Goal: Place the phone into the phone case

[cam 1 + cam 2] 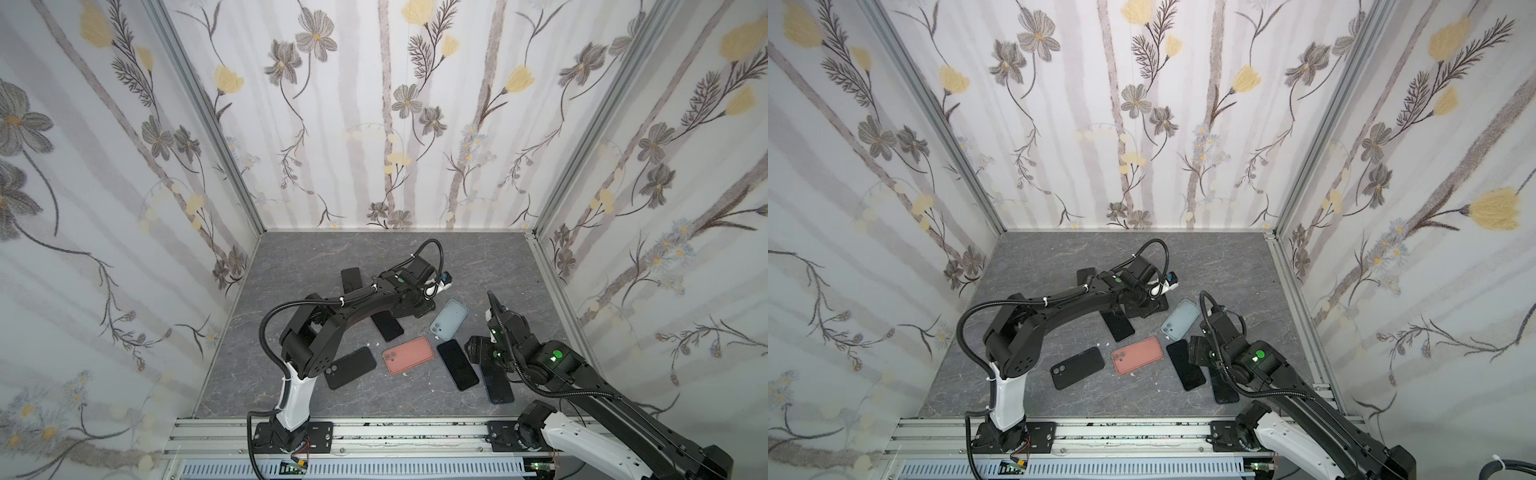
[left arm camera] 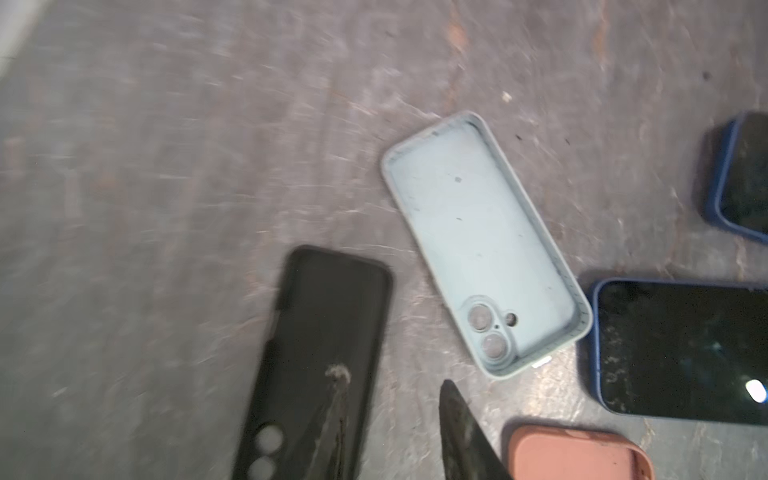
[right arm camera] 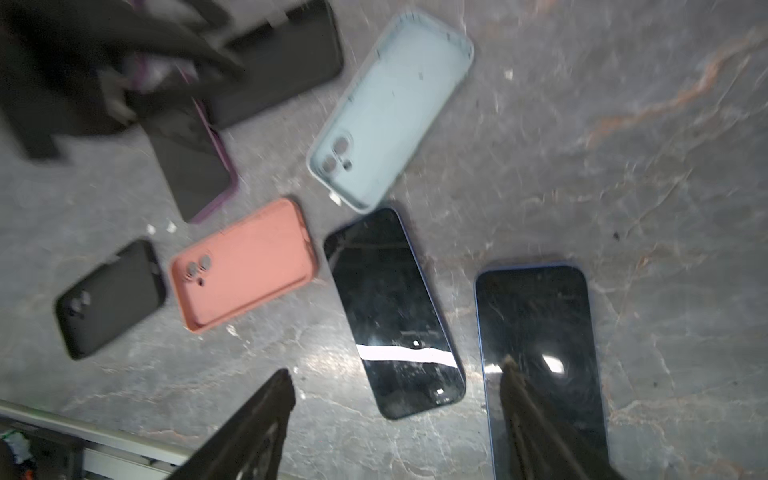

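A grey marbled counter [image 1: 478, 266] fills the floor between flowered walls [image 1: 395, 124], where we see two black-and-white arms bent over a scatter of handsets. The left arm [image 1: 332, 316] reaches to the middle of the counter. The right arm [image 1: 552, 361] leans in from the near right corner.

A dark phone [image 1: 457, 365] lies flat, screen up, between a pink case [image 1: 408, 355] and a second phone [image 1: 498, 388]. Its far end is just beside an empty pale blue case [image 1: 449, 320], which lies open side up. A black case [image 1: 350, 367] rests near the left arm's base.

In the right wrist view the right jaws stand wide apart and grip nothing. One finger [image 3: 257, 424] is beside the phone's near end and the other is over the second phone.

In the left wrist view the left jaws are also apart and empty. One finger [image 2: 461, 428] is over bare counter and the other is over another black case [image 2: 324, 332] beside the blue one.
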Tool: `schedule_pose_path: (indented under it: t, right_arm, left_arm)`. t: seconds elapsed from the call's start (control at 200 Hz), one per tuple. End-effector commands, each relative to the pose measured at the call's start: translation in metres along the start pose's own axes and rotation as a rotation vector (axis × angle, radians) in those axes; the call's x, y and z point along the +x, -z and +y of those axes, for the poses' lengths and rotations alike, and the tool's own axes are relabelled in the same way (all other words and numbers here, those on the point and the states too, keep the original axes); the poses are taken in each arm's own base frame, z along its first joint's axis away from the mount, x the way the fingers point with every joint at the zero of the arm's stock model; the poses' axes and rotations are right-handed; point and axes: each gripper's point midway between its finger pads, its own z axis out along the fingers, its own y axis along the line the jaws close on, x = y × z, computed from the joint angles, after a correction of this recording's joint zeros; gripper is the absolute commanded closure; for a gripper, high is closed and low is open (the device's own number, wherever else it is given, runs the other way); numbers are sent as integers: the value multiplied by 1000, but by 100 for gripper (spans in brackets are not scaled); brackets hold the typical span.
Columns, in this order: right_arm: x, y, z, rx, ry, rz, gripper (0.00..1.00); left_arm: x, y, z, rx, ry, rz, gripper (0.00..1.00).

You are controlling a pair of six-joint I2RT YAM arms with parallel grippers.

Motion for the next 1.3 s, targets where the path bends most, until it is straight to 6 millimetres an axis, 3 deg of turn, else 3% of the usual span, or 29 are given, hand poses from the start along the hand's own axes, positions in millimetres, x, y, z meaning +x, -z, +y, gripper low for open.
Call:
schedule_pose_path:
  t: [0.0,0.13,0.25,0.46,0.57,0.834,1.294]
  right_arm:
    - [19,-16,2,5,-27,38,12]
    - [38,-33,10,23,28,78,7]
    - [48,-48,8,85,71,102,0]
    - [49,-65,12,123,115,126,0]
    - [47,-68,14,129,137,124,0]
    - [48,-76,18,161,188,178,0]
    - [60,-88,5,230,204,246,1]
  left_arm:
    - [-18,41,30,-136,217,-113,62]
    - [-18,88,28,-129,382,-230,53]
    - [3,113,21,-112,477,-288,43]
    - [39,140,27,-207,509,-359,30]
    - [48,153,34,-263,507,-395,26]
    - [45,168,33,-263,475,-449,25]
    - [38,178,22,-203,462,-491,23]
